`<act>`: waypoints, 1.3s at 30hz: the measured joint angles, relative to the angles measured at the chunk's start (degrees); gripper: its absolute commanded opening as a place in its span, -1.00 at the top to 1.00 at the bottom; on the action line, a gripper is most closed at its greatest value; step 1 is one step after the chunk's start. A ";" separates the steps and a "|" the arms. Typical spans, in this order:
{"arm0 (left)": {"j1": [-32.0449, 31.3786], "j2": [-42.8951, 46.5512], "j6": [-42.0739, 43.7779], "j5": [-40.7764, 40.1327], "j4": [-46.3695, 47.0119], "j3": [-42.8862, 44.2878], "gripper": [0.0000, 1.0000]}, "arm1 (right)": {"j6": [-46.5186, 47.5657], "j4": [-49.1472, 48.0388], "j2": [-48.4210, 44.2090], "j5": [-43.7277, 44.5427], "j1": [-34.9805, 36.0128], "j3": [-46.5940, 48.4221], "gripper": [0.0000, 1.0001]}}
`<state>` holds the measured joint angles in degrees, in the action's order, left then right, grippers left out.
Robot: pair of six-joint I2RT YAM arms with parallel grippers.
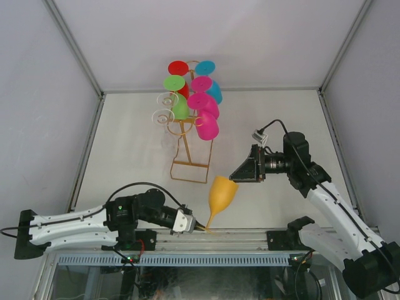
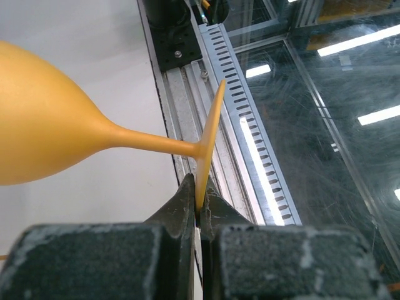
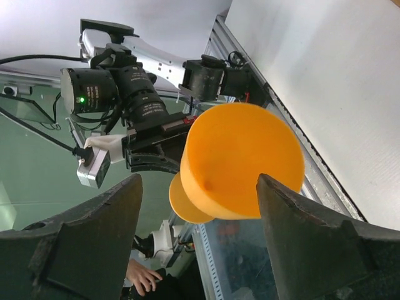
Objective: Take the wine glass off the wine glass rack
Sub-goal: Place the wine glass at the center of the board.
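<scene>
- One orange wine glass [image 1: 223,192] is clear of the wine glass rack [image 1: 190,164]. In the top view it lies at about 5 o'clock from the rack's base loop, close to the table [image 1: 125,144] edge nearest the arms.
- Its long axis runs aslant, with the foot at 7 o'clock, the bowl at 1 o'clock and the mouth facing away from the arms.
- The left hand [image 1: 199,226] is at the foot end and pinches the rim of the foot disc between its pressed fingers [image 2: 178,212].
- The right hand [image 1: 240,173] is just off the bowl at 1 to 2 o'clock, spread wide and holding nothing. Its opening is turned towards the mouth.
- By my reading the lift-off is done. Any pass to the right hand depends on the bowl lying straight along that hand's approach line.
- The left wrist view alone shows how thin the hold is: the disc is edge-on, only its lower rim is between the pads, and the stem leads off to 9 o'clock over the metal rail.
- The right wrist view alone shows the bowl end-on between its two fingers [image 3: 94,231], touching neither.
- Only the top view shows the rack, with its other coloured glasses [image 1: 203,103] hanging at 12 o'clock, well apart from both hands.
- No view settles whether the bowl touches the table.
</scene>
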<state>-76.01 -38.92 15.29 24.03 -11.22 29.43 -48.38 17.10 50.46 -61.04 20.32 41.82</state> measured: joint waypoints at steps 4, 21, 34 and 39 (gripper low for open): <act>0.00 2.05 0.42 1.38 -0.17 -1.14 0.99 | 0.00 -1.16 1.36 -0.09 0.92 0.00 -0.38; -0.57 8.31 2.08 -2.89 -8.41 -1.64 0.99 | 2.45 -3.23 7.19 -9.79 10.23 2.82 -0.18; -0.92 8.66 2.32 -3.43 -7.87 -2.73 0.99 | 2.12 -4.63 6.84 -8.50 13.53 2.82 0.08; -0.92 9.05 2.32 -3.82 -8.02 -2.73 1.00 | -0.20 -5.73 5.99 -5.97 13.86 2.82 0.15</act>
<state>-76.93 -29.87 17.61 20.21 -19.25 26.70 -48.58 11.38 56.45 -67.00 34.17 44.64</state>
